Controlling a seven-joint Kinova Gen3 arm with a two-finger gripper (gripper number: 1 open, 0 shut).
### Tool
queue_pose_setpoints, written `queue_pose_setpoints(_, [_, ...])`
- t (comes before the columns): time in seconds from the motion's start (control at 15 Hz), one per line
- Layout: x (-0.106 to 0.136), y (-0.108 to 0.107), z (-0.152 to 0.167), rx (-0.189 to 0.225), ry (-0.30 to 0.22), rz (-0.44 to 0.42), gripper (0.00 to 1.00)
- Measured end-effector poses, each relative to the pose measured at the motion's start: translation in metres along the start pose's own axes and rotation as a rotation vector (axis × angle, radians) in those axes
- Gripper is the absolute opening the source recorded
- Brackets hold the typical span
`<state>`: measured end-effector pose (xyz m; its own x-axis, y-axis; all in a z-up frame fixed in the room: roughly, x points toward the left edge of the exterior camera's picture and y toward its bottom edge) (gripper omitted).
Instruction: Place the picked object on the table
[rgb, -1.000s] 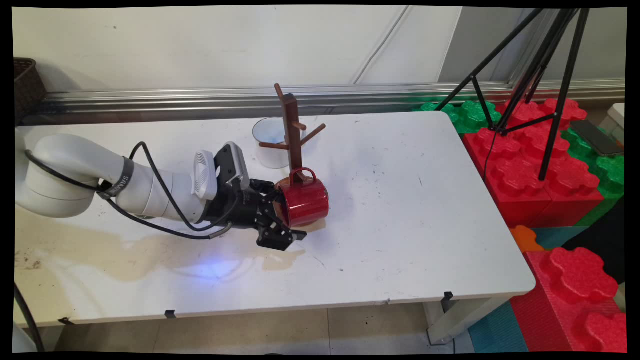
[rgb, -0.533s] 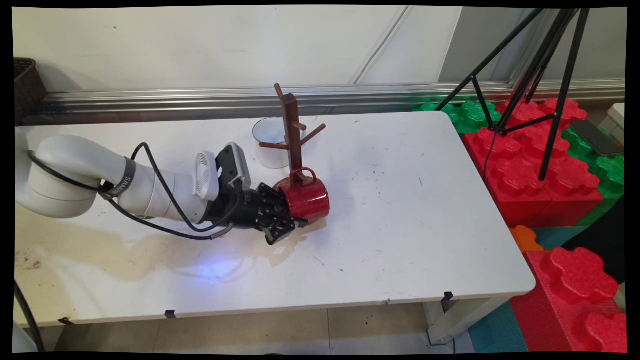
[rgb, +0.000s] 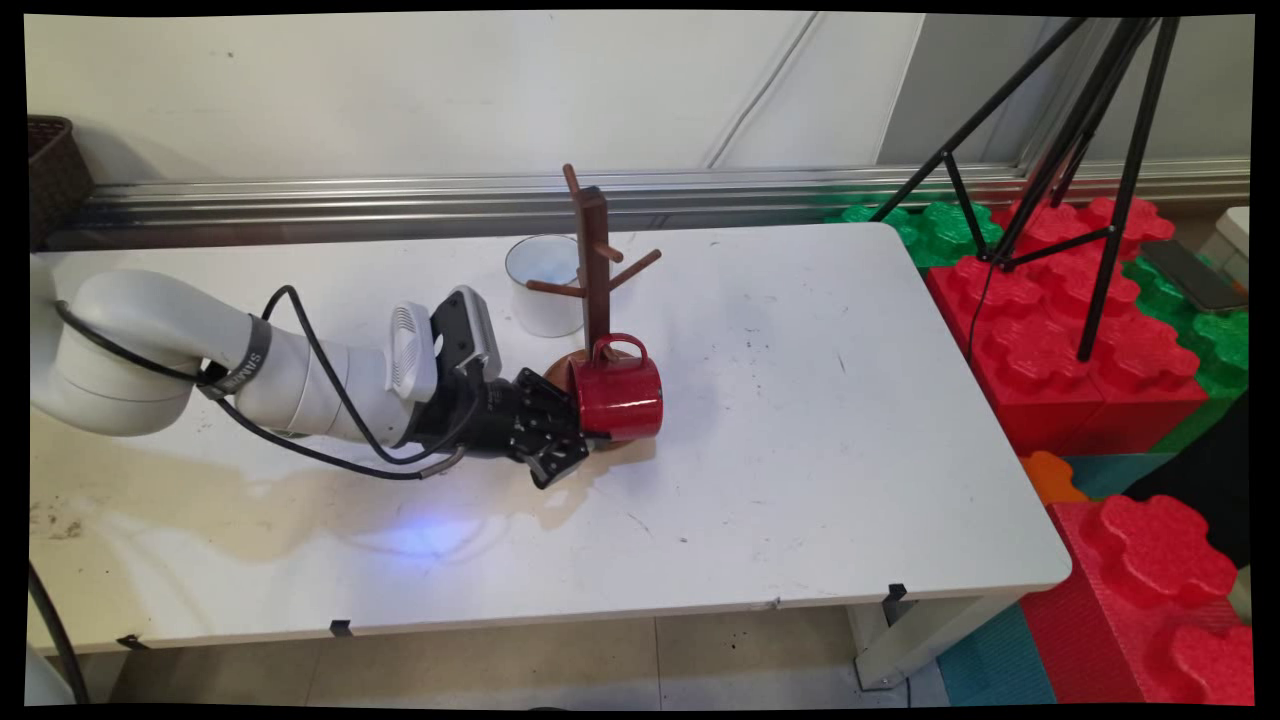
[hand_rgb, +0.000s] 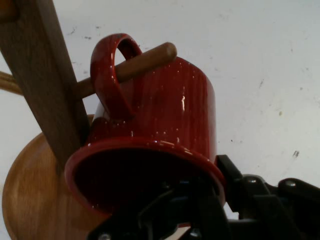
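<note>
Here, in the main view, I have the claw (rgb: 585, 430) clamped on the rim of the red mug (rgb: 620, 398), hanging sideways by its handle on the wooden mug tree (rgb: 592, 270); in the hand view, a peg (hand_rgb: 142, 62) passes through the handle (hand_rgb: 107, 70), one finger inside the mug, the other outside it.

red mug (hand_rgb: 165, 120) glossy enamel-like finish, fine white speckles, bright highlights. mug tree (rgb: 594, 270) brown wood, smooth, satin post and pegs, round base lighter wood with visible grain. white mug (rgb: 540, 285) smooth, glossy. table (rgb: 800, 450) white matt top, scuffed, stained yellowish on its left part. gripper (rgb: 580, 440) black matt plastic or metal linkage. arm (rgb: 160, 350) smooth white plastic shell, black rubbery cables.
</note>
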<state>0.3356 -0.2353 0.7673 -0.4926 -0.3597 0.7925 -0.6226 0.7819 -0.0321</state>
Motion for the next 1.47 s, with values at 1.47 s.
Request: queue_pose_setpoints(1.47, [0.014, 0.007, -0.026, -0.058, 0.045, -0.002, 0.0])
